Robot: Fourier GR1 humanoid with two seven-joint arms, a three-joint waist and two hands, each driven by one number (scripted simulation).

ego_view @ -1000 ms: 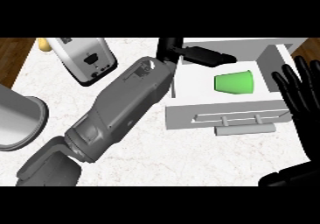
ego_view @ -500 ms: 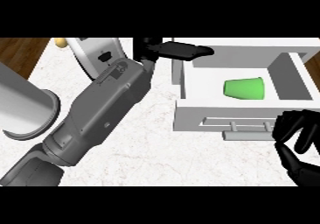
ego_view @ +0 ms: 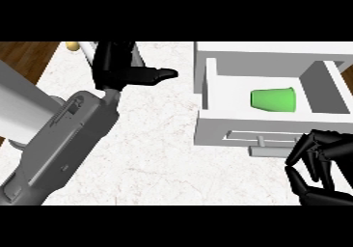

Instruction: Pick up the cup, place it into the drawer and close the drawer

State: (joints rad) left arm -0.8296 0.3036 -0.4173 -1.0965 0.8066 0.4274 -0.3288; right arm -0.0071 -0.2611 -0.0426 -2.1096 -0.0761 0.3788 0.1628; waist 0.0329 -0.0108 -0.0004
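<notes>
The green cup (ego_view: 274,99) lies on its side inside the open white drawer (ego_view: 208,91) at the right. The drawer's front panel with its handle (ego_view: 261,141) faces me. My right hand (ego_view: 321,161) is at the lower right, just in front of that panel. Its fingers are curled with nothing in them, and their tips are close to the handle's right end. My left hand (ego_view: 121,67) is at the top centre, left of the drawer, with its thumb sticking out toward the drawer and nothing in it. Its grey forearm (ego_view: 65,144) runs diagonally down to the lower left.
A large grey cylinder (ego_view: 16,108) stands at the left edge, partly behind my left forearm. A small yellowish object (ego_view: 71,46) shows at the top left by the counter's edge, with wood floor (ego_view: 22,58) beyond. The white marble counter (ego_view: 165,144) spreads between forearm and drawer.
My right hand has come down from beside the drawer to its front panel and curled its fingers. My left hand has pulled away from the drawer. The cup stays in the drawer.
</notes>
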